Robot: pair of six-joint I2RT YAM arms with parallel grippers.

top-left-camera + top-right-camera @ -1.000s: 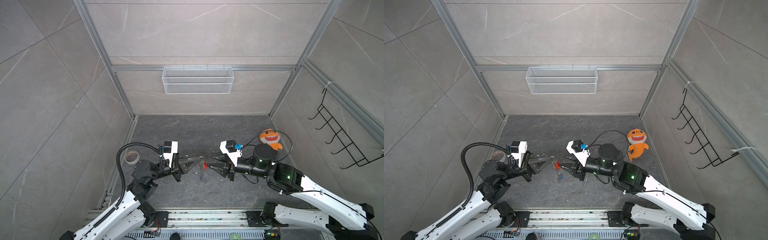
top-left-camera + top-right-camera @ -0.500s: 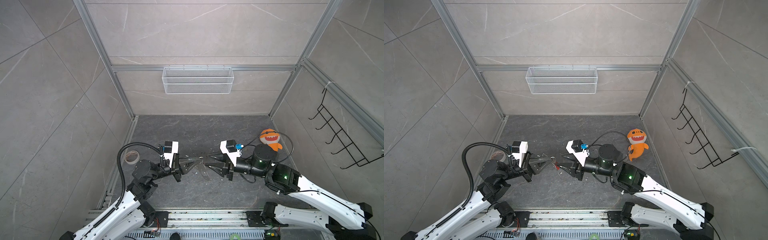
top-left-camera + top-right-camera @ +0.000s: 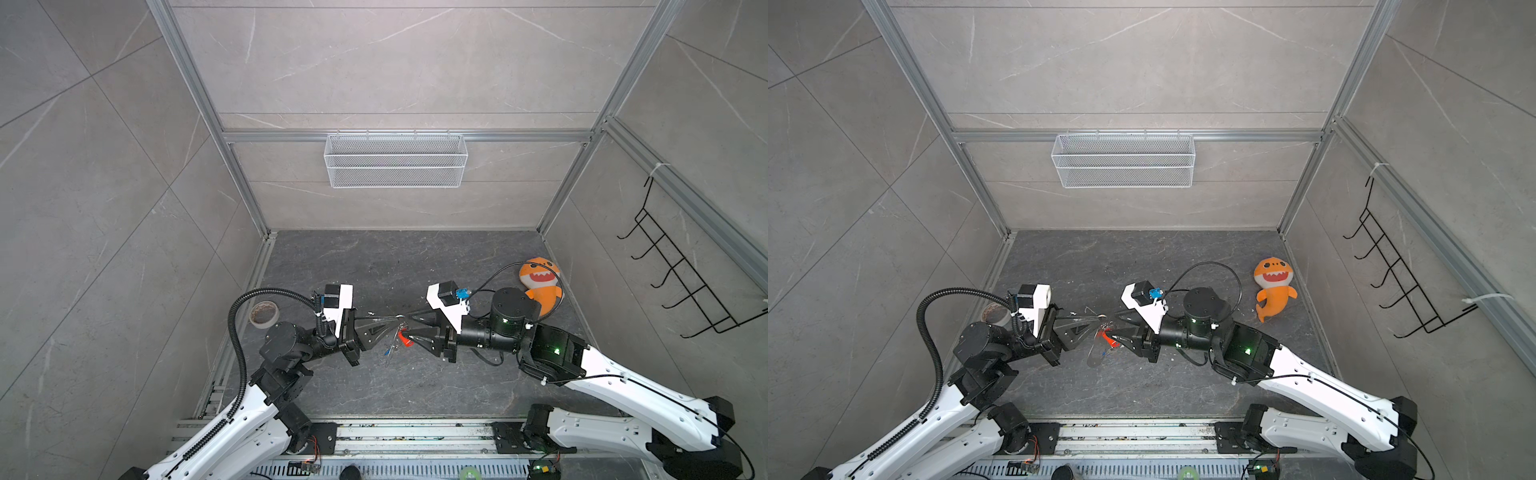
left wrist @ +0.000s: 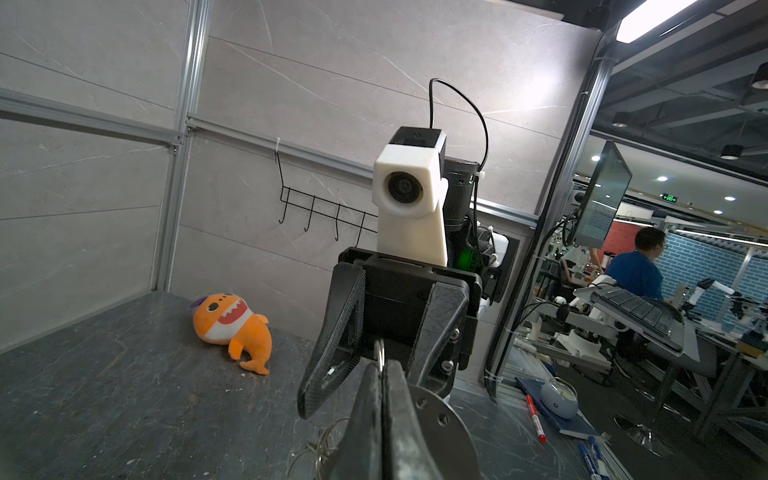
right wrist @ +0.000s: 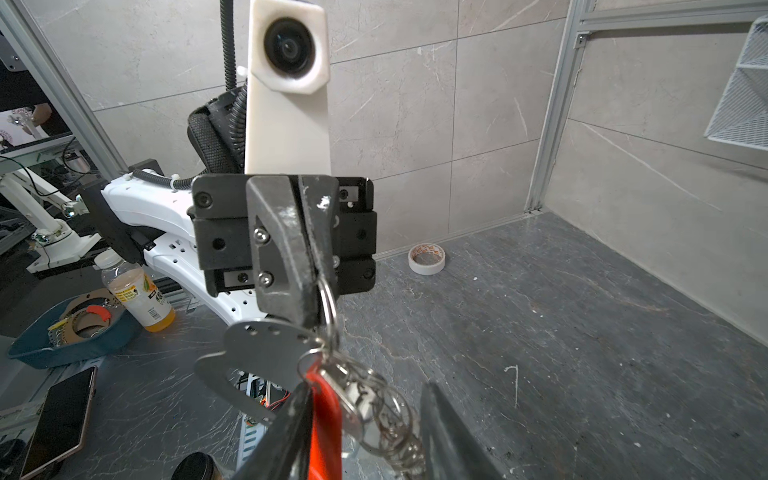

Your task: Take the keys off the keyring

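Containers: white wire-mesh basket [image 3: 395, 160] hangs on the back wall. Outside the cell, a teal plastic tray [image 5: 29, 353] holds flat cardboard rings [image 5: 83, 324], and a juice bottle [image 5: 137, 299] stands just beside it.

Materials: the tabletop [image 3: 374, 266] is dark grey veined stone. Walls are pale grey tile in aluminium framing. An orange plush shark [image 3: 540, 282] lies at the right wall and a tape roll [image 3: 263, 313] at the left wall. A black wire hook rack [image 3: 685, 282] is on the right wall.

The keyring [image 5: 257, 353] is a flat, dull-grey metal plate with a rounded edge, a row of small holes and a big cut-out. It is held in the air over the front middle of the tabletop, between the 2 claws.

Left claw [image 4: 381, 368]: fully closed, pinching 1 silver split ring [image 5: 328, 299] at the plate's edge. The plate and a chain of small rings hang off it.

Right claw [image 5: 368, 390]: about half open. The red key tag [image 5: 326, 419], glossy oblong plastic, lies against 1 finger [image 5: 282, 440]. The ring chain sits in the gap and no clamp is visible.

The blue key tag [image 3: 387, 351] dangles lowest in the bunch. The key blades are too small to make out.
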